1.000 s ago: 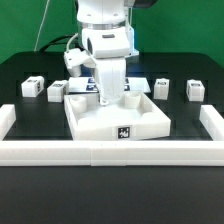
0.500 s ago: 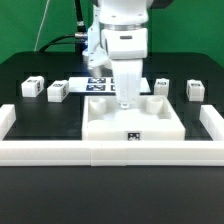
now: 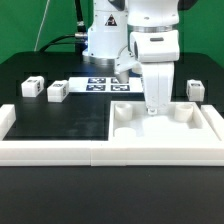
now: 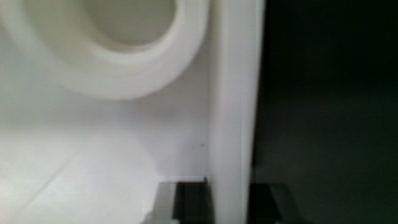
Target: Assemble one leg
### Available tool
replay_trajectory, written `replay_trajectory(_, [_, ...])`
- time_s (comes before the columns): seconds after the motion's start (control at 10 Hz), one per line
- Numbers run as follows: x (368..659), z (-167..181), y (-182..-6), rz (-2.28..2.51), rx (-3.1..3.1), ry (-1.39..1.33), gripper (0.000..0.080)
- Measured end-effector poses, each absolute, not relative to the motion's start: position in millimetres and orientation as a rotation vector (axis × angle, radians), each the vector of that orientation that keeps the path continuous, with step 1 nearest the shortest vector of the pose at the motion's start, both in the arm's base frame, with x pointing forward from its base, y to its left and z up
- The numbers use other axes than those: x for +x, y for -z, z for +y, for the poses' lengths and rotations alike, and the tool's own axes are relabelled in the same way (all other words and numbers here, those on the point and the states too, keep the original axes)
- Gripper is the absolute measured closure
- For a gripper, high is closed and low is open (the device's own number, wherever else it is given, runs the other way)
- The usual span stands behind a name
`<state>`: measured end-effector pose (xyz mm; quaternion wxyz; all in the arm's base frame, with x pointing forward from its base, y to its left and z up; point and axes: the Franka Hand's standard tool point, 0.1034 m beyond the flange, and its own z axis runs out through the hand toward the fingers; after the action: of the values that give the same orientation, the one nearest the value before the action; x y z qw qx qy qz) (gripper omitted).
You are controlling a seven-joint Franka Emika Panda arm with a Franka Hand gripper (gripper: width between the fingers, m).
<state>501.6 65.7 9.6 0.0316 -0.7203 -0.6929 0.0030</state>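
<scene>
My gripper (image 3: 153,108) is shut on the back wall of the large white square panel (image 3: 135,135), which lies flat at the exterior view's right, against the white border wall. In the wrist view the panel's thin upright wall (image 4: 233,120) runs between my two dark fingers (image 4: 192,205), and my gripper (image 4: 231,205) straddles it; a round corner recess (image 4: 107,40) shows beside it. Two small white legs with tags (image 3: 30,87) (image 3: 57,91) stand at the left. Another leg (image 3: 194,90) stands at the right, behind the panel.
A low white border wall (image 3: 50,152) runs along the front, with side pieces at the left (image 3: 6,120) and the right. The marker board (image 3: 103,85) lies at the back middle, beside the arm's base.
My gripper has slid the square panel from the middle to the exterior view's right, up to the right border wall. The legs at the left have not moved.
</scene>
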Motion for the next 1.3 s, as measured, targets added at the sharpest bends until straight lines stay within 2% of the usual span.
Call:
replay_trajectory(0.5, [501.4, 68.2, -9.2, -2.110, -2.234, -0.034, 0.0735])
replay_trajectory(0.7, [501.4, 68.0, -9.2, -2.109, -2.234, -0.035, 0.0491])
replay_trajectory(0.8, [501.3, 67.9, -9.1, -2.109, -2.234, -0.035, 0.0491])
replay_trajectory(0.9, [501.4, 67.8, -9.1, -2.109, -2.234, -0.035, 0.0308])
replay_trajectory(1.0, [501.4, 67.7, -9.1, -2.109, -2.235, -0.035, 0.0203])
replay_trajectory(1.1, [501.4, 67.7, -9.1, -2.108, -2.235, -0.035, 0.0203])
replay_trajectory(1.2, [501.4, 67.6, -9.1, -2.108, -2.235, -0.035, 0.0161])
replay_trajectory(1.3, [501.4, 67.6, -9.1, -2.108, -2.235, -0.035, 0.0153])
